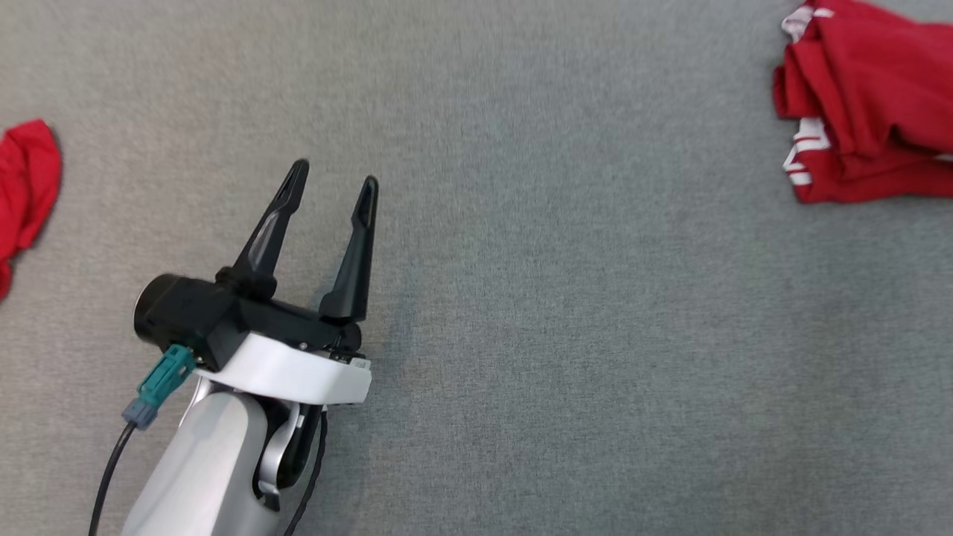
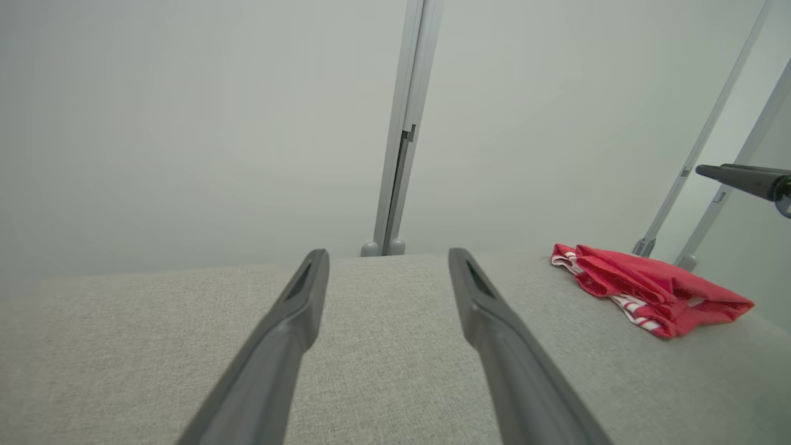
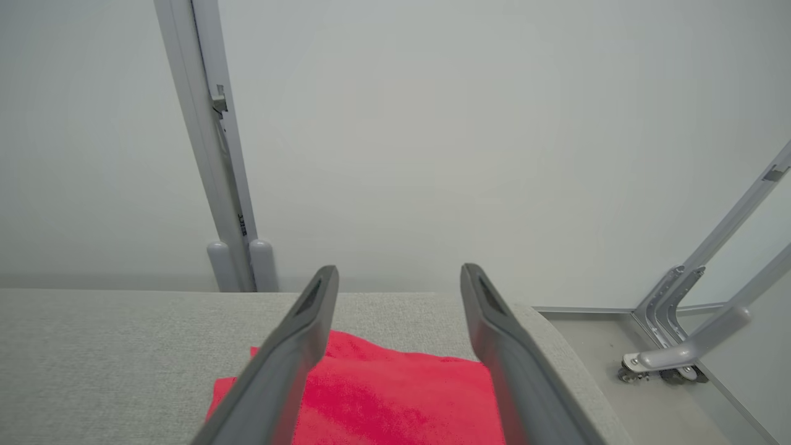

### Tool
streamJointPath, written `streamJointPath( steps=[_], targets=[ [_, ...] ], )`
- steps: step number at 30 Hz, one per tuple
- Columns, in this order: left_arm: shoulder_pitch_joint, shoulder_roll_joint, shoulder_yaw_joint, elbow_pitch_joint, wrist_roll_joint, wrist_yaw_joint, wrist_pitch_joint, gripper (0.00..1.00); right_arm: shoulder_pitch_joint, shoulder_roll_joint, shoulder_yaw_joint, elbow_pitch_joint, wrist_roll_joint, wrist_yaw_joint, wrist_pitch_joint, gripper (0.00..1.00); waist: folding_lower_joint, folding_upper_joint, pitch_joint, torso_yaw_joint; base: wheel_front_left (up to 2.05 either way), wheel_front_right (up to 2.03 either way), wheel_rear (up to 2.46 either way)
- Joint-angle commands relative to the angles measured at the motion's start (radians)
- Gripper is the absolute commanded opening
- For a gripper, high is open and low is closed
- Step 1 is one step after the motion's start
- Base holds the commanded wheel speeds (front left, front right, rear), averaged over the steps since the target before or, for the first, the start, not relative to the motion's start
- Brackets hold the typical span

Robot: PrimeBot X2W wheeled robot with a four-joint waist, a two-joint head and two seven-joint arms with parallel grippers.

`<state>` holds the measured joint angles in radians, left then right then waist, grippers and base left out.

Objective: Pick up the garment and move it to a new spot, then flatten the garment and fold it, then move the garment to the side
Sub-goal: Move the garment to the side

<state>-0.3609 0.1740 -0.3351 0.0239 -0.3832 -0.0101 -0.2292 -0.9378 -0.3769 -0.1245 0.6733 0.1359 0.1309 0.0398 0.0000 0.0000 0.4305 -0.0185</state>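
Observation:
The garment is red with white striped trim and lies folded in a bundle at the far right of the grey cloth-covered table. It also appears at the right of the left wrist view, garment. My left gripper hovers open and empty over bare table at the lower left, far from the garment. In its own view the left gripper has its fingers spread apart. My right gripper is open well above the table, on the near side of the red garment, with nothing between its fingers.
A second piece of red cloth lies at the table's left edge. The table's rounded right edge drops to a floor with a metal frame leg. Pale wall panels and a vertical post stand behind the table.

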Motion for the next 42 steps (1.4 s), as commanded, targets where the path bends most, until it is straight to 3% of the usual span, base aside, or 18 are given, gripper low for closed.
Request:
streamJointPath(
  steps=[1, 13, 23, 31, 42],
  targets=[
    [0.028, 0.003, 0.016, 0.011, -0.014, 0.011, -0.009, 1.0, 0.055, 0.015, 0.027, -0.04, 0.035, 0.0, -0.018, 1.0, 0.0, 0.0, -0.112, 0.002, 0.0, 0.0, 0.0],
    [0.165, 0.024, 0.078, 0.042, -0.054, 0.058, -0.017, 1.0, 0.418, 0.048, 0.118, -0.355, 0.203, 0.0, -0.018, 1.0, 0.0, 0.0, -0.352, 0.029, 0.0, 0.0, 0.0],
    [0.3, 0.028, 0.113, 0.052, -0.092, 0.087, -0.024, 1.0, 0.767, 0.126, 0.101, -0.627, 0.261, 0.0, -0.031, 1.0, 0.0, 0.0, -0.432, 0.045, 0.0, 0.0, 0.0],
    [0.357, 0.009, 0.115, 0.078, -0.082, 0.073, -0.034, 1.0, 0.958, 0.185, 0.118, -0.69, 0.254, 0.0, -0.063, 1.0, 0.0, 0.0, -0.448, 0.053, 0.0, 0.0, 0.0],
    [0.37, -0.014, 0.11, 0.115, -0.06, 0.053, -0.036, 1.0, 1.047, 0.199, 0.166, -0.678, 0.245, 0.0, -0.159, 1.0, 0.0, 0.0, -0.466, 0.048, 0.0, 0.0, 0.0]
  ],
)
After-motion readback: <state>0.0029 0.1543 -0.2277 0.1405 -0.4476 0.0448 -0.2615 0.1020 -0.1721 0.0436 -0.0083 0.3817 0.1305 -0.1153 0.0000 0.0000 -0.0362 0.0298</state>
